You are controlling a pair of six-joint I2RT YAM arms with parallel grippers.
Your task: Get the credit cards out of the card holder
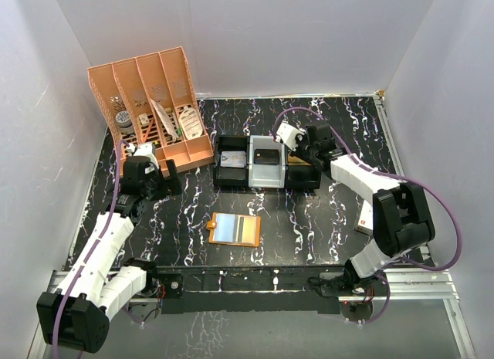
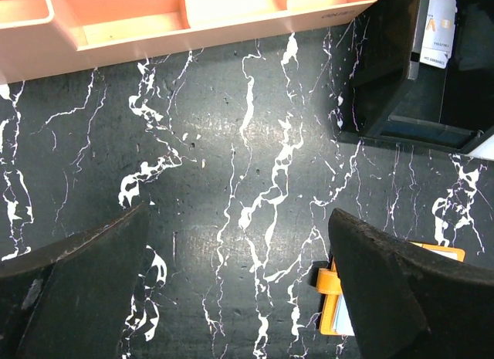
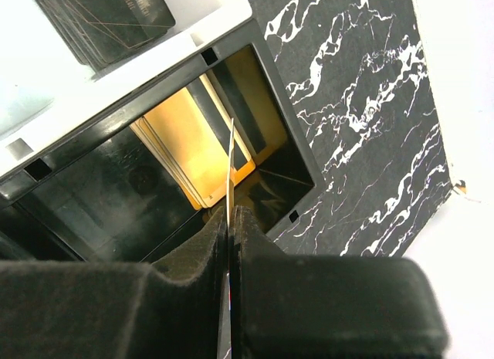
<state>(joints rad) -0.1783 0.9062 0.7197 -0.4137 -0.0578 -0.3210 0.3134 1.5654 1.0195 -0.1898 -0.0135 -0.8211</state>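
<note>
We see our right pincer (image 3: pixel 231 220) clamped on one credit card (image 3: pixel 231 158) (edge-on) above the black tray (image 3: pixel 123 193). The left pincer (image 2: pixel 239 243) gapes wide. The card holder (image 1: pixel 235 228) lies open on the table (image 1: pixel 324 220), probably holding more.

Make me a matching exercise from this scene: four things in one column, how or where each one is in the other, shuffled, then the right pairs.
1 left gripper
2 right gripper
3 card holder
4 desk organizer

A lying open in the middle of the table
B shut on a thin card over the black tray
C open, above the table
D standing at the back left

Pairs: 1-C, 2-B, 3-A, 4-D
</note>
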